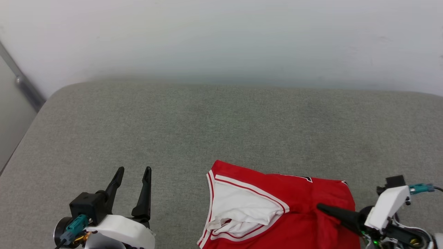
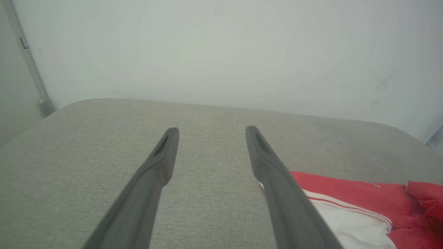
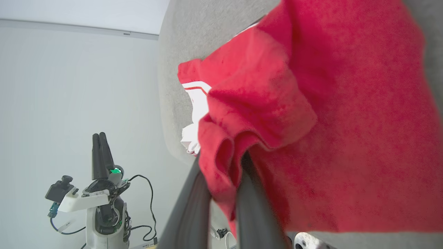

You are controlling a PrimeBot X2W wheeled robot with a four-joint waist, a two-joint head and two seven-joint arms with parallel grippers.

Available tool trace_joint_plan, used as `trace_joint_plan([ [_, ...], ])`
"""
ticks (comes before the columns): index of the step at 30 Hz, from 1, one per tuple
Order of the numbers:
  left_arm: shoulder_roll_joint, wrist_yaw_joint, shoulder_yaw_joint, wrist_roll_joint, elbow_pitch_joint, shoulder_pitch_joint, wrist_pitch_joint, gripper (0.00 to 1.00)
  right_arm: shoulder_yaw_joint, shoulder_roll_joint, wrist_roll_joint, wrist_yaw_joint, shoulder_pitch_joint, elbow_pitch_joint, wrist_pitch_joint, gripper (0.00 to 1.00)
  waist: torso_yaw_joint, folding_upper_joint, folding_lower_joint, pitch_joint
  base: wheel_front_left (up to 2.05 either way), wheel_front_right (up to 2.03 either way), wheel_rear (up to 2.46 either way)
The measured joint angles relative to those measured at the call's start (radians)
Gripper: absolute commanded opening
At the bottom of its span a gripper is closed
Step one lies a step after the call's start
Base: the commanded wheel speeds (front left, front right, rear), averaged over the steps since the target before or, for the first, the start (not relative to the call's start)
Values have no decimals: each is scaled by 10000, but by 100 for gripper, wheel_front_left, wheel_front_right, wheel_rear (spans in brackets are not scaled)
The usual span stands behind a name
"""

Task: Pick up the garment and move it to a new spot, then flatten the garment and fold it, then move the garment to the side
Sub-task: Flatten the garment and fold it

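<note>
Low and right of centre in the head view: a red jersey-style garment (image 1: 297,193), lying crumpled on a grey woven upholstered surface (image 1: 221,121), close to the near edge and running out of the bottom of the picture. On the left part of the cloth, a white sleeve (image 1: 238,207) folded over on itself, bordered by red-and-white striped trim (image 1: 249,188). At the far edge, a small black-and-white marking, too small to read. Behind the surface, a plain white wall (image 1: 221,34).

At the lower right, the right gripper (image 1: 320,206), reaching leftward over the red cloth, with one dark finger visible there. From its own wrist camera, the right gripper (image 3: 223,162) closed narrowly on a bunched fold of the garment (image 3: 346,138), red fabric pinched between the two dark fingers and draping over the tips, hiding them.

At the lower left, the left gripper (image 1: 134,169), fingers spread wide and pointing away from the robot, holding nothing, apart from the garment on its right side. Same wide gap at the left gripper (image 2: 211,130) in the left wrist view, with bare grey surface (image 2: 86,138) between the fingers and the garment (image 2: 346,190) partly hidden behind the right-hand finger. In the right wrist view, the left gripper (image 3: 99,135) seen edge-on against the wall.
</note>
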Motion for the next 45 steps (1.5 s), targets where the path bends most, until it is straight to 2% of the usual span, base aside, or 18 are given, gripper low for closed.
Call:
trace_joint_plan([
  [4,-23,-94,-130,63,40,-177,46,100,1868,-2,1574,0,-112,625,-1049,0,251,0,0,59,0,0,0],
  [9,-136,-203,-330,104,111,-491,102,100,4165,6,2978,0,-672,1116,-2683,0,610,0,0,247,0,0,0],
  [12,-211,-276,-397,132,180,-653,105,100,5321,13,3480,0,-987,1377,-3480,0,830,0,0,379,0,0,0],
  [15,-280,-330,-430,146,284,-744,79,100,6142,19,3450,0,-1324,1841,-4276,0,1011,0,0,499,0,0,0],
  [16,-293,-330,-426,146,305,-757,56,100,6322,19,3394,0,-1396,2010,-4533,23,1054,0,0,532,0,0,0],
  [17,-305,-332,-426,146,334,-766,33,100,6500,19,3340,0,-1467,2155,-4769,69,1093,0,0,557,0,0,0],
  [18,-309,-334,-426,146,362,-766,6,100,6661,17,3313,0,-1542,2253,-4941,100,1118,0,0,578,0,0,0],
  [23,-345,-316,-380,144,479,-766,-94,100,7321,15,2989,0,-1842,2437,-5423,100,1071,0,0,615,0,0,0],
  [27,-397,-267,-376,142,558,-755,-144,100,7822,-148,2406,0,-2197,1944,-5693,100,895,0,0,554,0,0,0],
  [32,-472,-213,-380,132,612,-734,-188,100,8523,-1080,861,0,-2419,1081,-6636,100,646,0,0,437,0,0,0],
  [34,-495,-174,-364,130,623,-699,-211,100,8567,-1570,-184,0,-2482,1003,-7386,100,540,0,0,388,0,0,0],
  [39,-495,-73,-267,77,654,-572,-272,100,7651,-2591,-3064,0,-2363,1193,-9058,100,247,0,0,286,0,0,0],
  [45,-491,10,-100,61,721,-422,-349,100,5095,-2757,-5329,0,-1034,706,-10199,100,-138,0,0,167,0,0,0],
])
